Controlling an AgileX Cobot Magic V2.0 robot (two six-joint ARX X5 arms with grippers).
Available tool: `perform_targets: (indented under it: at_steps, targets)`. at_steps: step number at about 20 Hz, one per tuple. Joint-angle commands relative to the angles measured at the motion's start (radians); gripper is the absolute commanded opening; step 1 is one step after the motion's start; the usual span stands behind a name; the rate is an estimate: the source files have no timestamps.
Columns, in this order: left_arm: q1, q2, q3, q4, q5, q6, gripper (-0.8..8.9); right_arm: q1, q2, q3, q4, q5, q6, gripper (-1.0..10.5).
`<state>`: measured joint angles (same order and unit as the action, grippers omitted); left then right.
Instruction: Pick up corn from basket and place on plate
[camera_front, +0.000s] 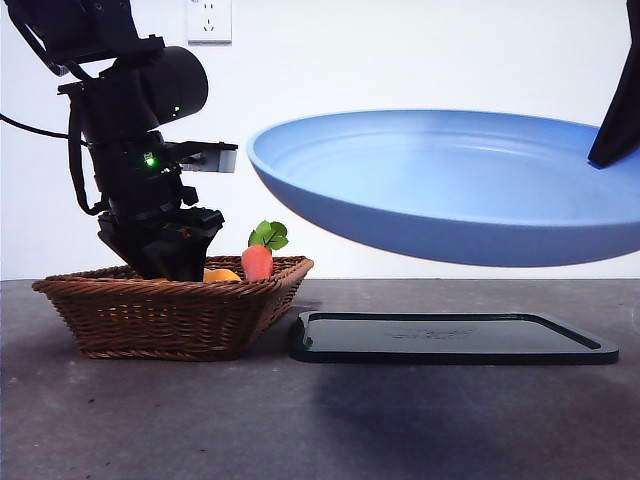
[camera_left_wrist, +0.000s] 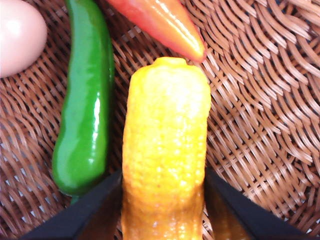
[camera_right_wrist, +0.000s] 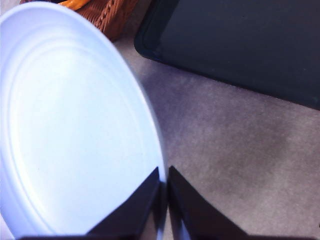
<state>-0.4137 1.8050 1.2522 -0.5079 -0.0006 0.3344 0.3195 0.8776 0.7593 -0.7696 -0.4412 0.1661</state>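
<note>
The corn (camera_left_wrist: 167, 150), an orange-yellow bumpy cob, lies in the brown wicker basket (camera_left_wrist: 260, 100). My left gripper (camera_left_wrist: 163, 172) is down inside the basket (camera_front: 170, 315), its two black jaws pressed against the cob's sides. From the front only a bit of the corn (camera_front: 222, 275) shows beside the left gripper (camera_front: 170, 262). The blue plate (camera_front: 440, 190) hangs tilted in the air above the table. My right gripper (camera_right_wrist: 164, 172) is shut on the rim of the plate (camera_right_wrist: 75, 125), and enters the front view at the top right as a black tip (camera_front: 620, 110).
A green pepper (camera_left_wrist: 85, 110), a red-orange carrot (camera_left_wrist: 165, 22) and a round peach-coloured item (camera_left_wrist: 17, 35) lie around the corn. The carrot (camera_front: 258, 260) with green leaves pokes over the basket rim. A flat black tray (camera_front: 450, 335) lies on the table under the plate.
</note>
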Motion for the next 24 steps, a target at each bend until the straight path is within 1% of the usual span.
perform_targets:
  at_steps: [1,3,5,8,10,12,13,14,16,18,19,21,24]
  targets:
    - [-0.005,0.021,0.021,-0.005,0.006,0.012,2.00,0.003,0.003,0.021,0.014,-0.003,0.017,0.0]
    - [-0.005,0.021,0.021,-0.005,0.006,-0.005,1.55,0.003,0.003,0.021,0.018,-0.002,0.018,0.0]
    - [-0.005,0.020,0.037,-0.018,0.006,-0.016,1.53,0.002,0.003,0.021,0.021,0.001,0.031,0.0]
    - [-0.005,0.013,0.136,-0.108,0.007,-0.063,1.53,0.002,0.006,0.021,0.024,0.034,0.040,0.0]
    - [-0.012,-0.002,0.232,-0.191,0.010,-0.067,1.53,0.002,0.026,0.021,0.042,0.052,0.058,0.0]
    - [-0.020,-0.026,0.319,-0.263,0.063,-0.084,1.53,-0.003,0.073,0.021,0.087,0.052,0.080,0.0]
    - [-0.022,-0.047,0.345,-0.283,0.119,-0.111,1.53,-0.011,0.110,0.021,0.120,0.051,0.100,0.0]
    - [-0.027,-0.068,0.357,-0.291,0.195,-0.134,1.53,-0.018,0.152,0.021,0.158,0.050,0.117,0.0]
    - [-0.040,-0.104,0.358,-0.297,0.315,-0.176,1.53,-0.031,0.245,0.021,0.233,0.043,0.164,0.0]
    - [-0.074,-0.111,0.358,-0.331,0.424,-0.194,1.53,-0.041,0.326,0.021,0.307,0.021,0.199,0.0]
    - [-0.096,-0.108,0.357,-0.344,0.450,-0.193,1.53,-0.043,0.357,0.021,0.343,0.008,0.219,0.0]
    - [-0.160,-0.089,0.356,-0.343,0.449,-0.190,1.53,-0.043,0.402,0.031,0.377,-0.015,0.242,0.0]
    - [-0.235,-0.051,0.356,-0.336,0.430,-0.185,1.53,-0.043,0.422,0.059,0.374,-0.039,0.242,0.0]
